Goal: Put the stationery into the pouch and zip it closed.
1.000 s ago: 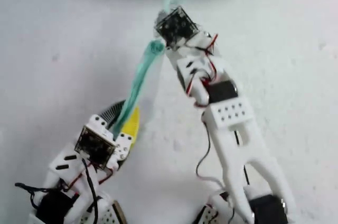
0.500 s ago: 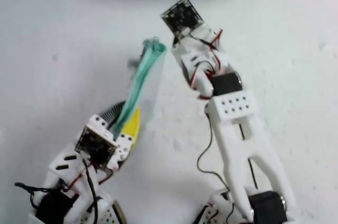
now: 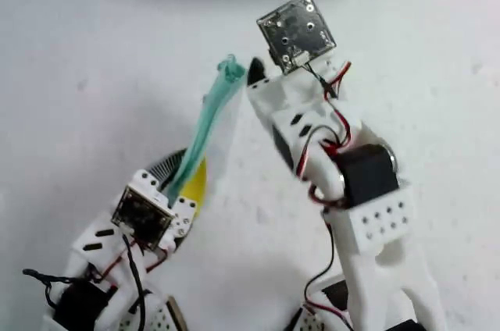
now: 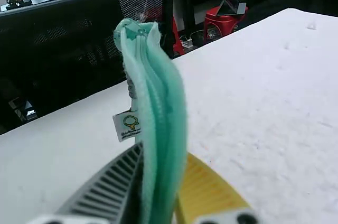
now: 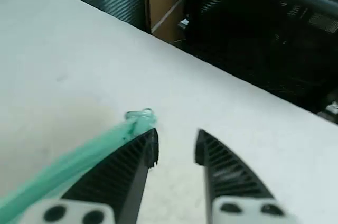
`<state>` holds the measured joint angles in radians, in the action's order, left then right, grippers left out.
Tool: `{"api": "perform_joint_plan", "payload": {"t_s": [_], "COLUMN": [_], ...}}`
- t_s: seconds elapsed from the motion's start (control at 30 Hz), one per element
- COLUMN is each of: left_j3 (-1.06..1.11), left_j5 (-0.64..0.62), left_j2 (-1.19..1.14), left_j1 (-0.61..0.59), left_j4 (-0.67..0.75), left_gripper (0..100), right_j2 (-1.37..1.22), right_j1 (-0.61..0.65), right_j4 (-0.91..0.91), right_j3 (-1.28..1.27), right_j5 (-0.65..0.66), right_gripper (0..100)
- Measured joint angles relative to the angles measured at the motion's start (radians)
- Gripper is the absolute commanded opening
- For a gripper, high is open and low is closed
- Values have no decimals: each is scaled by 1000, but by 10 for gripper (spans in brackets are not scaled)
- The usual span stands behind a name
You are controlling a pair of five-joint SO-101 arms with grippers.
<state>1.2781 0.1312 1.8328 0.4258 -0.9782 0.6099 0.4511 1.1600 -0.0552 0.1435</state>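
Note:
The pouch [image 3: 209, 120] is translucent with a teal zip edge and stands on edge, slanting up from my left gripper [image 3: 181, 176]. That gripper is shut on its near end. In the left wrist view the pouch [image 4: 157, 129] rises between the grey and yellow fingers of the left gripper [image 4: 158, 195], its teal zip lips pressed together and a small white tag hanging at its side. My right gripper [image 3: 254, 73] is open just beside the pouch's far tip. In its own view the right gripper [image 5: 177, 147] holds nothing, and the pouch [image 5: 79, 163] runs along the outside of one black finger.
The white table [image 3: 94, 73] stretches wide to the left and right of both arms. Its far edge runs along the top of the high view, with dark chairs and clutter beyond. The right arm's body [image 3: 367, 190] crosses the table's right middle.
My right gripper has come off the pouch's far tip and shifted right, with its arm drawing back. The pouch tip has steadied. The left arm has kept still.

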Motion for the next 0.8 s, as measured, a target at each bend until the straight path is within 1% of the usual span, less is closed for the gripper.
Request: {"api": "perform_joint_plan", "payload": {"t_s": [0.1, 0.2, 0.33, 0.43, 0.6, 0.73, 0.77, 0.8], "left_j3": [0, 0, 0, 0, 0, 0, 0, 0], "left_j5": [0, 0, 0, 0, 0, 0, 0, 0], "left_j2": [0, 0, 0, 0, 0, 0, 0, 0], "left_j1": [0, 0, 0, 0, 3, 3, 3, 3], "left_j4": [0, 0, 0, 0, 0, 0, 0, 0], "left_gripper": [20, 20, 20, 20, 20, 20, 20, 20], "right_j2": [-43, -100, -189, -273, -413, -508, -532, -554], "right_j1": [78, 147, 190, 222, 224, 227, 229, 230], "right_j4": [150, 255, 328, 370, 408, 453, 462, 471], "right_j3": [124, 239, 359, 402, 460, 535, 554, 571], "right_j5": [-178, -272, -311, -339, -405, -413, -413, -413], "right_gripper": [326, 324, 324, 324, 324, 321, 311, 280]}}
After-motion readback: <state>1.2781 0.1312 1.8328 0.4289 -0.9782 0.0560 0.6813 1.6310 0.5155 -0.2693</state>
